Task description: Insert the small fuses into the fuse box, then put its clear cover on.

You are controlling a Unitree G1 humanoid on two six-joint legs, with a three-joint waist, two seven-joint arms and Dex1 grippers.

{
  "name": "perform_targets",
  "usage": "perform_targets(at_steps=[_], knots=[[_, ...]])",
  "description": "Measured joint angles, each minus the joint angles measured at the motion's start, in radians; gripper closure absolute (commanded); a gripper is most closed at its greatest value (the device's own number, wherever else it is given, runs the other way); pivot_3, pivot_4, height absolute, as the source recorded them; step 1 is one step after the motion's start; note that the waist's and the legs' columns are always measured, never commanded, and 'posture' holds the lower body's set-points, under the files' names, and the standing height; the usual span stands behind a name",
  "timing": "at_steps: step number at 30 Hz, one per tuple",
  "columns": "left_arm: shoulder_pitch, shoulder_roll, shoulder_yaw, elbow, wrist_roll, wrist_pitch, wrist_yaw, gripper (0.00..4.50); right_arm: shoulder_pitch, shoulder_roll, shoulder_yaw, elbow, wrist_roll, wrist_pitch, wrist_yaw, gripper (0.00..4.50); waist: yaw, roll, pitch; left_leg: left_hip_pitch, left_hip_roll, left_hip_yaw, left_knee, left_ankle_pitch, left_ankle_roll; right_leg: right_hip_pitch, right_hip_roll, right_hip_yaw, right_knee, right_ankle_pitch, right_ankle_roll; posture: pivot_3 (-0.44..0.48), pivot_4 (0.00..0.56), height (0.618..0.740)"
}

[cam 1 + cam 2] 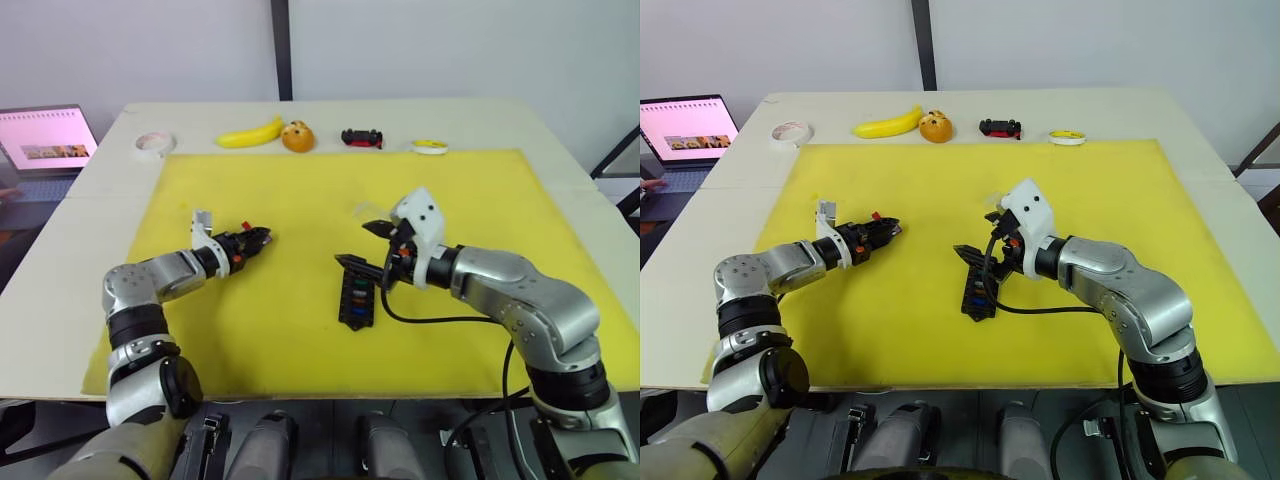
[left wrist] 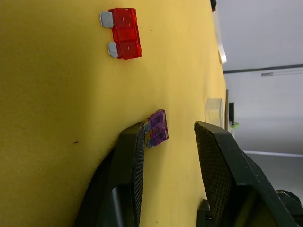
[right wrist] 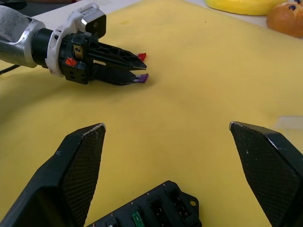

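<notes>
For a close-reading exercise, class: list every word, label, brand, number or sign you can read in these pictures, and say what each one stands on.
No text can be read.
Laptop screen: pink page with a picture strip, any writing too small to read.
Red fuse and purple fuse: no legible rating on their faces.
Fuse box: no readable marking.
Tape roll: print too blurred to read.

Silver-grey jointed arms with black fingers (image 3: 80,175), white wrist housings (image 1: 420,222), and a black cable (image 1: 440,321) on the right arm.
</notes>
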Motion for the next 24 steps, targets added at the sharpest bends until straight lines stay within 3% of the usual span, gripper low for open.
perform_targets(at_steps=[1, 4, 17, 24], knots=[[0.000, 0.001, -0.001, 0.001, 0.002, -0.001, -0.004, 3.31, 0.000, 0.000, 0.000, 0.000, 0.000, 0.000, 0.000, 0.00, 0.000, 0.000, 0.000, 0.000, 0.000, 0.000, 0.000, 0.000, 0.000, 0.000, 0.000, 0.000, 0.000, 0.000, 0.000, 0.000, 0.150, 0.740], [0.002, 0.001, -0.017, 0.003, 0.011, -0.013, -0.021, 4.46, 0.000, 0.000, 0.000, 0.000, 0.000, 0.000, 0.000, 0.00, -0.001, 0.000, 0.000, 0.000, 0.000, 0.000, 0.000, 0.000, 0.000, 0.000, 0.000, 0.000, 0.000, 0.000, 0.000, 0.000, 0.150, 0.740], [0.014, 0.038, -0.037, -0.004, 0.006, -0.010, -0.063, 4.46, 0.039, -0.009, -0.052, -0.031, 0.037, 0.037, -0.001, 0.00, -0.008, 0.001, 0.000, 0.000, 0.002, 0.000, -0.002, -0.001, 0.001, -0.001, 0.001, 0.000, 0.000, 0.000, 0.000, 0.000, 0.150, 0.740], [-0.006, 0.042, 0.008, -0.170, -0.133, 0.142, -0.054, 4.46, 0.037, 0.115, -0.161, -0.041, 0.182, 0.118, -0.068, 0.00, -0.008, -0.002, 0.001, -0.003, 0.002, 0.000, -0.002, 0.000, -0.001, -0.004, 0.000, 0.000, 0.000, 0.000, 0.000, 0.000, 0.150, 0.740]])
